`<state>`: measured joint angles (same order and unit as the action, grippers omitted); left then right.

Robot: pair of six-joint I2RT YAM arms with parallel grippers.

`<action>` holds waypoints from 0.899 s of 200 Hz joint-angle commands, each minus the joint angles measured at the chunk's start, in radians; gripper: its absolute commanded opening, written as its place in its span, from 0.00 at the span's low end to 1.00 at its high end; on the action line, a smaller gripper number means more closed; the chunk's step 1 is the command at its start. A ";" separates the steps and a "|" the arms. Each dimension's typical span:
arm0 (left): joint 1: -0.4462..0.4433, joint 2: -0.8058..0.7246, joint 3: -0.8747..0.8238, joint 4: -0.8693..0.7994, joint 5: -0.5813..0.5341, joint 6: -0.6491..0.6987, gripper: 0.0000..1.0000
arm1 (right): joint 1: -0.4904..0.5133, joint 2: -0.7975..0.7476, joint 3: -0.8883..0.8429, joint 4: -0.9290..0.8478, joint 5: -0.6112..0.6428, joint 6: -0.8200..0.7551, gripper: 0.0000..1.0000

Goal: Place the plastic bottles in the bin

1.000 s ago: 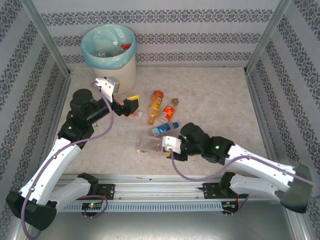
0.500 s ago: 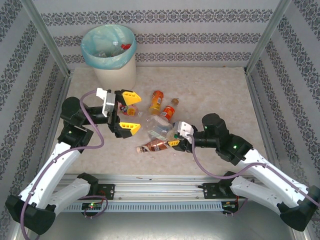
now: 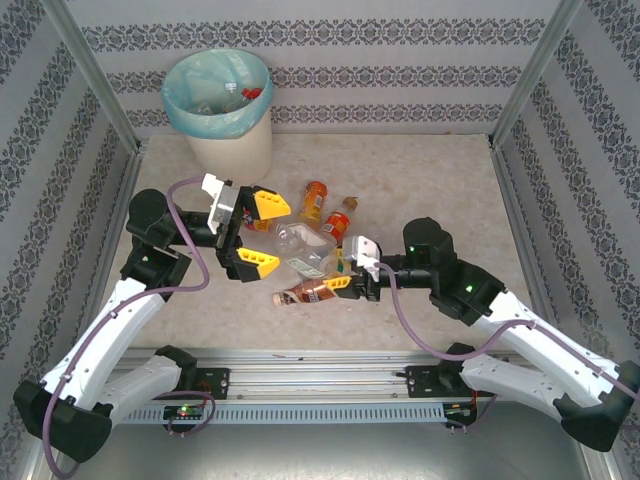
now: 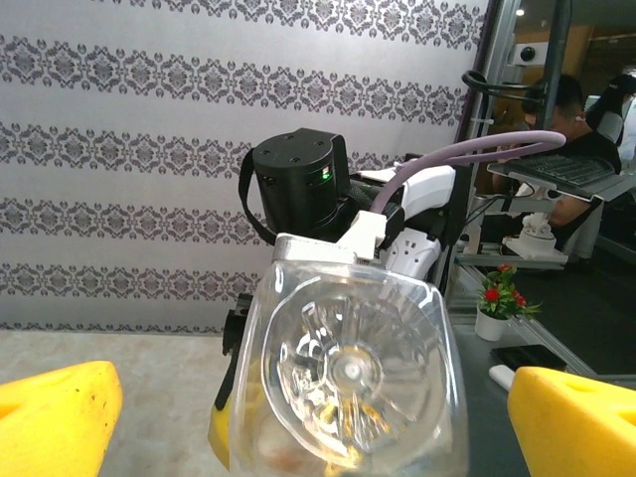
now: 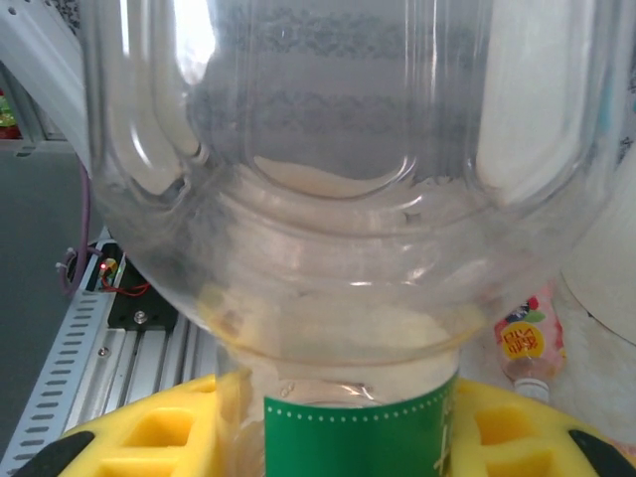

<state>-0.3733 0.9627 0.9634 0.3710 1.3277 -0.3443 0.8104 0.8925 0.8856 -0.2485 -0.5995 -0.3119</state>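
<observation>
A clear plastic bottle with a green label hangs above the table, and my right gripper is shut on its labelled end. In the right wrist view the green label sits between the yellow fingers. My left gripper is open, one yellow finger on each side of the bottle's base without touching it. That base faces the left wrist camera, between the fingers. The cream bin with its turquoise liner stands at the back left, with bottles inside it.
A brown bottle lies on the table under the held bottle. Two orange bottles lie behind it. A pink-labelled bottle lies near the bin's wall. Patterned walls enclose the table.
My right gripper picked the clear bottle up off the table. My left gripper swung away from the bin, still open, and now brackets the bottle's base.
</observation>
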 commanded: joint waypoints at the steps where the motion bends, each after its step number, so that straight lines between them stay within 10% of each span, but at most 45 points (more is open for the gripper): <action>1: -0.020 -0.004 0.039 -0.096 0.002 0.089 0.98 | 0.021 0.026 0.031 0.071 -0.014 0.017 0.26; 65: -0.024 -0.009 0.081 -0.348 -0.024 0.264 0.85 | 0.032 0.085 0.065 0.142 -0.045 0.066 0.27; 107: -0.026 -0.027 0.045 -0.155 -0.067 0.145 0.47 | 0.033 0.106 0.073 0.138 -0.044 0.072 0.29; 127: -0.025 -0.052 0.046 -0.087 -0.145 0.107 0.42 | 0.036 0.103 0.069 0.139 0.014 0.077 0.42; 146: -0.024 -0.069 0.074 -0.081 -0.260 0.106 0.37 | 0.039 0.092 0.058 0.163 0.146 0.103 0.76; 180: -0.023 -0.025 0.279 -0.316 -0.598 0.257 0.38 | 0.041 0.055 0.028 0.181 0.389 0.094 0.91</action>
<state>-0.3874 0.9154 1.0603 0.1600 1.0451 -0.1959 0.8471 0.9897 0.9356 -0.1085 -0.4274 -0.2173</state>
